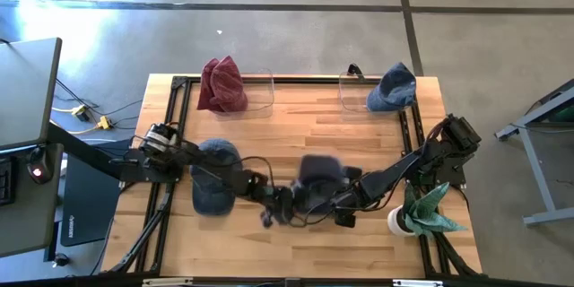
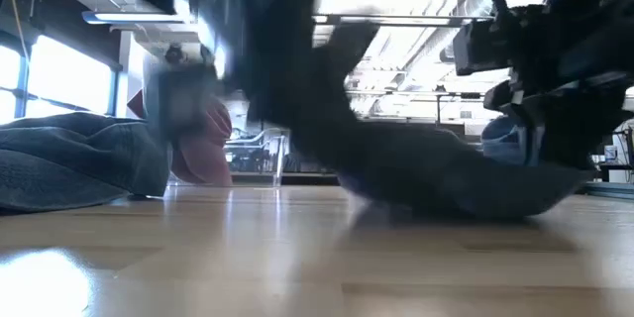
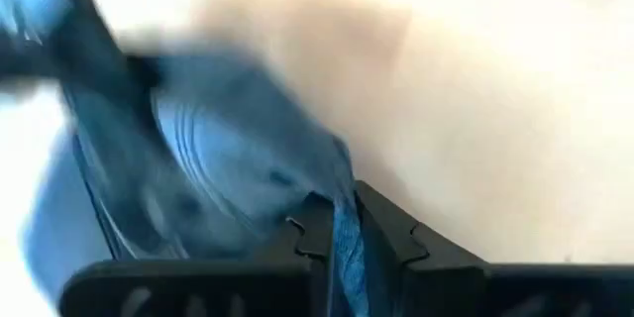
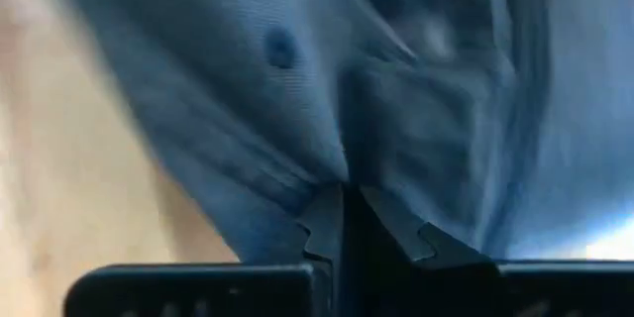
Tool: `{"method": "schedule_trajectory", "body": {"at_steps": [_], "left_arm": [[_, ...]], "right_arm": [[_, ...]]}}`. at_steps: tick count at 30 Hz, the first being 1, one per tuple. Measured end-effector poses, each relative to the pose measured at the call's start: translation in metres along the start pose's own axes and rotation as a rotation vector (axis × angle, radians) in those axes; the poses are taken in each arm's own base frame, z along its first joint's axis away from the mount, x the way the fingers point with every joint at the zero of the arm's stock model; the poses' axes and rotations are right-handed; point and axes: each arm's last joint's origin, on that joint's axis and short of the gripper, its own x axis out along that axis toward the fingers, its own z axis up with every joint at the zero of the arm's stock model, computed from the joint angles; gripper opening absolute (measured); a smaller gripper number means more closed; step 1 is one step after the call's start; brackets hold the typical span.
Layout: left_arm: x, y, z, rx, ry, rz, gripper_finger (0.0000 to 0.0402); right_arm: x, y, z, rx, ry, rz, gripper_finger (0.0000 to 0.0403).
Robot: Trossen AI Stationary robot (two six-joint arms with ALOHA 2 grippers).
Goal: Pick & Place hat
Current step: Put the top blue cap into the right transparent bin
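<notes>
A dark blue hat (image 1: 321, 175) lies in the middle of the table, between my two grippers; the low view shows it (image 2: 446, 183) blurred, with its underside on or just above the wood. My left gripper (image 1: 280, 204) is at its left near side and is shut on it. My right gripper (image 1: 339, 208) is at its right near side and is also shut on it. A second, denim hat (image 1: 215, 179) rests on the table under my left arm. My left gripper pinches a thin blue edge of the hat (image 3: 344, 220) between its two fingers, coming from the table's left. The cloth runs up out of the fingers toward the hat's crown. My right gripper pinches a gathered fold of the hat's blue cloth (image 4: 342, 173) between its fingertips, coming from the table's right. The cloth puckers at the fingertips.
A red hat (image 1: 221, 85) and a light blue hat (image 1: 393, 88) sit on clear stands at the table's far edge. A white pot holding a green leafy plant stands at the right near side. Bare wood lies along the near edge.
</notes>
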Motion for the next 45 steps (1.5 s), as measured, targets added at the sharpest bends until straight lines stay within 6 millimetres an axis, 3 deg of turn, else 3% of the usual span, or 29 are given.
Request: {"method": "schedule_trajectory", "body": {"at_steps": [3,8,11,16,19,23,29,33,41,45], "left_arm": [[-0.005,0.004,0.024,-0.058,-0.116,-0.027,0.0031],[-0.009,0.013,0.036,-0.241,-0.14,-0.028,0.0032],[-0.009,0.018,0.033,-0.293,-0.134,-0.107,0.0058],[-0.015,0.024,0.042,-0.362,-0.141,-0.214,0.0138],[-0.024,0.032,0.049,-0.453,-0.034,-0.235,0.0177],[-0.039,0.042,0.055,-0.655,0.146,-0.208,0.0197],[-0.06,0.032,0.036,-0.678,0.427,0.047,0.0183],[-0.064,0.028,-0.004,-0.755,0.496,0.146,0.016],[-0.049,0.026,-0.073,-0.86,0.32,0.258,0.0122],[-0.044,0.028,-0.086,-0.873,0.234,0.277,0.0116]], "right_arm": [[-0.006,0.001,0.0,-0.056,0.015,0.064,0.0018],[-0.028,-0.003,0.002,-0.025,-0.059,0.08,0.0015],[-0.036,-0.004,0.005,0.008,-0.154,0.043,0.0026],[-0.035,-0.002,0.009,0.001,-0.195,0.057,0.0076],[-0.034,0.0,0.017,-0.024,-0.272,0.055,0.0118],[-0.023,0.002,0.031,-0.098,-0.345,0.067,0.0165],[0.009,0.004,0.046,-0.256,-0.386,0.025,0.018],[0.026,0.005,0.053,-0.371,-0.41,0.011,0.0159],[0.04,0.007,0.057,-0.519,-0.402,0.127,0.0059],[0.04,0.006,0.057,-0.539,-0.384,0.187,0.0007]]}}
